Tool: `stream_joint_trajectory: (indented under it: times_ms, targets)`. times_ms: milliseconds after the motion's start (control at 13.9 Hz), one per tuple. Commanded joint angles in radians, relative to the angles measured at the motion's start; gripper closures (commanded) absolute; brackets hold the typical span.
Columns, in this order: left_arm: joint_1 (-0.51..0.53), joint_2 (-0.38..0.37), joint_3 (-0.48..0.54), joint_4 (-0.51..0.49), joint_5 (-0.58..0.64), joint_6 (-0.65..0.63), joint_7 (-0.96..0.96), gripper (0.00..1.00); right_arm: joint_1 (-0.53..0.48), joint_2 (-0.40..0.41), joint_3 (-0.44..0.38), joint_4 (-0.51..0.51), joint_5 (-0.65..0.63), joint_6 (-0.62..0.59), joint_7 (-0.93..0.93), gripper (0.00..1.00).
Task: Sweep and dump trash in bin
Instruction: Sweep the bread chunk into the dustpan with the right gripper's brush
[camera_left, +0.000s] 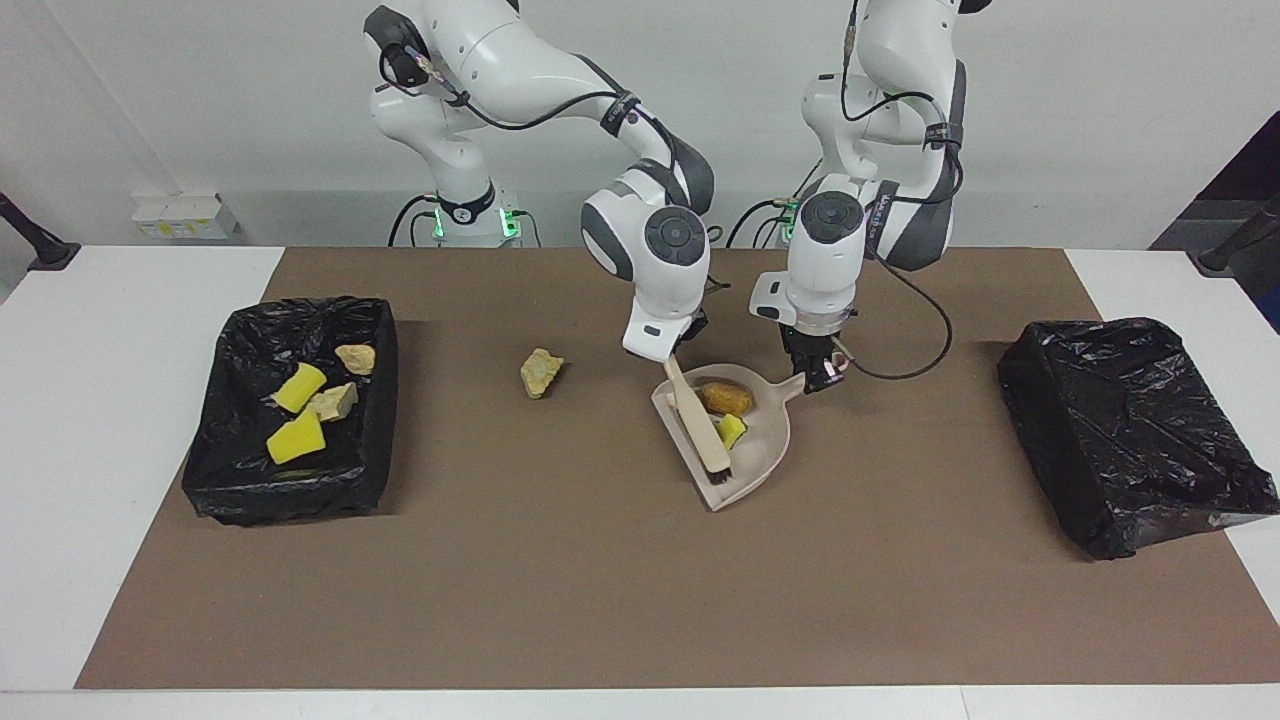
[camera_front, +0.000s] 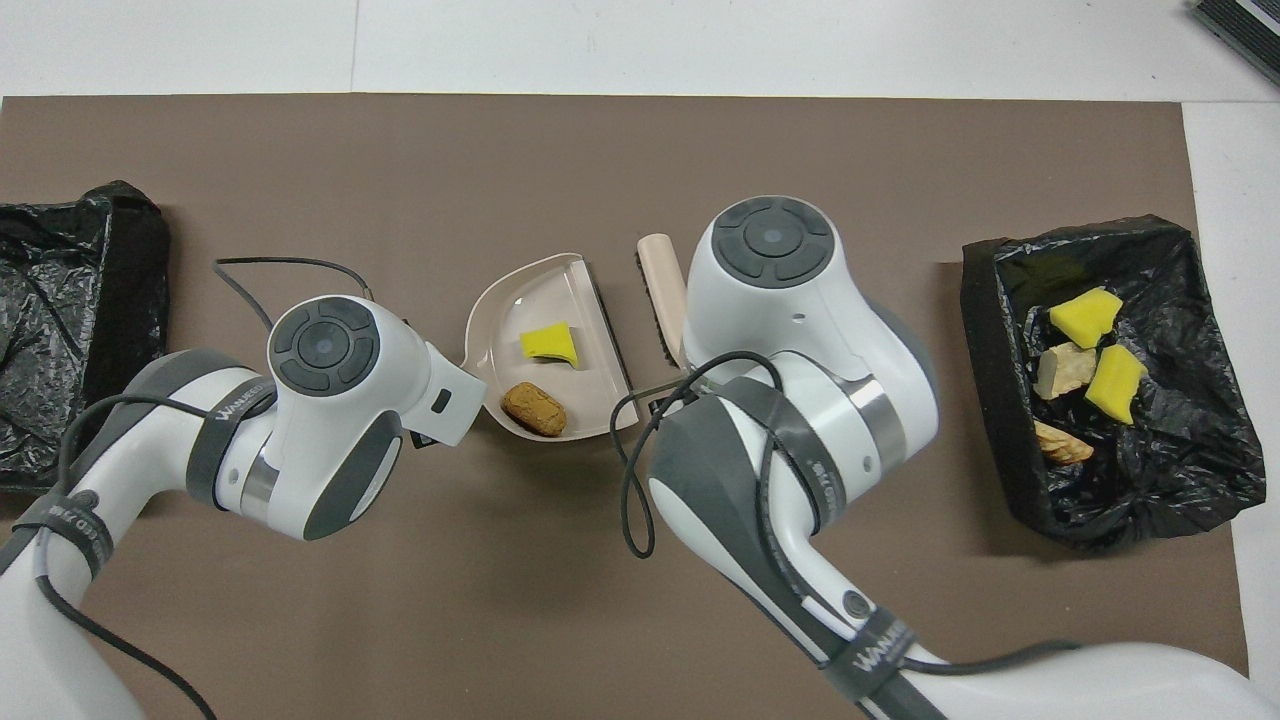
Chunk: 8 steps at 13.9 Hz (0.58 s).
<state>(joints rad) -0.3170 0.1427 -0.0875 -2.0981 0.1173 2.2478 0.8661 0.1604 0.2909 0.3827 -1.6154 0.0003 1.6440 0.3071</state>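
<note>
My left gripper (camera_left: 818, 376) is shut on the handle of the beige dustpan (camera_left: 762, 462), which is low over the middle of the mat. The pan (camera_front: 510, 300) holds a golden-brown lump (camera_left: 727, 398) (camera_front: 533, 410) and a yellow sponge piece (camera_left: 732, 430) (camera_front: 548, 343). My right gripper (camera_left: 676, 362) is shut on the beige hand brush (camera_left: 700, 425) (camera_front: 663, 285), whose bristles are at the pan's mouth. One yellowish scrap (camera_left: 541, 372) lies loose on the mat toward the right arm's end; my right arm hides it in the overhead view. Both grippers are hidden under their wrists in the overhead view.
A black-lined bin (camera_left: 240, 480) (camera_front: 985, 400) at the right arm's end holds several scraps, among them yellow sponge pieces (camera_left: 296, 438) (camera_front: 1085, 315). A second black-bagged bin (camera_left: 1130, 430) (camera_front: 70, 300) stands at the left arm's end. The brown mat (camera_left: 600, 600) covers the table.
</note>
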Motion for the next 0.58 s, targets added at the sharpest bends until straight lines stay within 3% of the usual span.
stream_joint_trajectory:
  times_ms: [0,144,360,504]
  targets:
    - [0.012,0.006,0.0,0.006,-0.025,0.016,0.063,1.0,-0.094,-0.132,0.004,-0.18,0.023,0.0,-0.006,1.0]
    - [-0.017,-0.023,-0.001,0.019,-0.024,-0.075,0.05,1.0,-0.191,-0.206,0.005,-0.329,0.021,0.061,-0.016,1.0]
    - [-0.094,-0.058,0.002,0.021,0.007,-0.177,0.042,1.0,-0.252,-0.355,0.004,-0.6,0.023,0.238,-0.016,1.0]
    - [-0.128,-0.086,0.002,-0.014,0.044,-0.182,0.001,1.0,-0.275,-0.392,0.001,-0.658,0.023,0.244,-0.016,1.0]
